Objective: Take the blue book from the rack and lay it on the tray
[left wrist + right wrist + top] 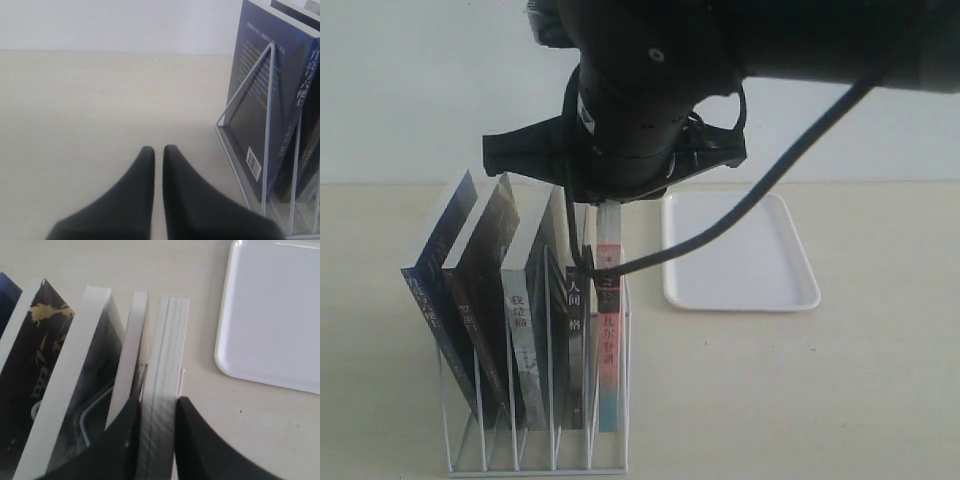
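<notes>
The right gripper [157, 405] is clamped on the top edge of the pink-spined book [608, 350], at the rack's [535, 440] 3 o'clock end. Five books stand there; the blue book [427, 300] leans at the 9 o'clock end, near the clenched, empty left gripper [158, 148]. One tray [740, 250] lies at 2 o'clock, open table around it

**LEGIBLE MARKINGS: BOOK SPINES AND COVERS**

Blue book [250, 115], far left in the rack [535, 465]: white spine characters 月亮与六便士. There is a barcode [254, 162] on its back cover, digits illegible. Dark book [575, 340], second from right: 人间, 格. Grey-spined book [520, 350]: 我是猫. Pink-red-spined book [608, 370]: characters only partly readable, 尔登.
</notes>
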Available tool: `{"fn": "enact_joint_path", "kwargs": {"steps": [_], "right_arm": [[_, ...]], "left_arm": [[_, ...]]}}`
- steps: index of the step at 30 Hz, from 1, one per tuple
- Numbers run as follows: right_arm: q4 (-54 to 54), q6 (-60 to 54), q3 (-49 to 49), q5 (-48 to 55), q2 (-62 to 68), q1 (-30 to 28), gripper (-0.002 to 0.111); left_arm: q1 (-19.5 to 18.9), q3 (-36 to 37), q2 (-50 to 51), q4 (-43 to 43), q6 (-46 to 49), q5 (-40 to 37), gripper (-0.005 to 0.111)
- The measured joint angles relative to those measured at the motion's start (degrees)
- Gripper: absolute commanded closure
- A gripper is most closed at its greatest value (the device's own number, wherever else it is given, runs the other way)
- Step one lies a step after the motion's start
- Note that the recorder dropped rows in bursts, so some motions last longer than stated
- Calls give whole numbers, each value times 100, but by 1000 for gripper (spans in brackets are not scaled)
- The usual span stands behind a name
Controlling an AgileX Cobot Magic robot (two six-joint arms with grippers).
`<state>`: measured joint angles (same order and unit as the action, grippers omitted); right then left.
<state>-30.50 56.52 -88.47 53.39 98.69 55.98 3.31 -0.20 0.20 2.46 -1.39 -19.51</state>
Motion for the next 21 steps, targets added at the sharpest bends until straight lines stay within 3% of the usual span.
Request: {"fn": "enact_joint_path", "kwargs": {"steps": [9, 17, 21], "right_arm": [[-25, 75, 9, -59, 273, 0, 107], [-89, 95, 34, -275, 380, 0, 66], [-190, 95, 11, -382, 360, 0, 65]], "left_arm": [[0, 0, 0, 0, 0, 0, 101], [0, 0, 0, 0, 0, 0, 101], [0, 0, 0, 0, 0, 0, 101]]}}
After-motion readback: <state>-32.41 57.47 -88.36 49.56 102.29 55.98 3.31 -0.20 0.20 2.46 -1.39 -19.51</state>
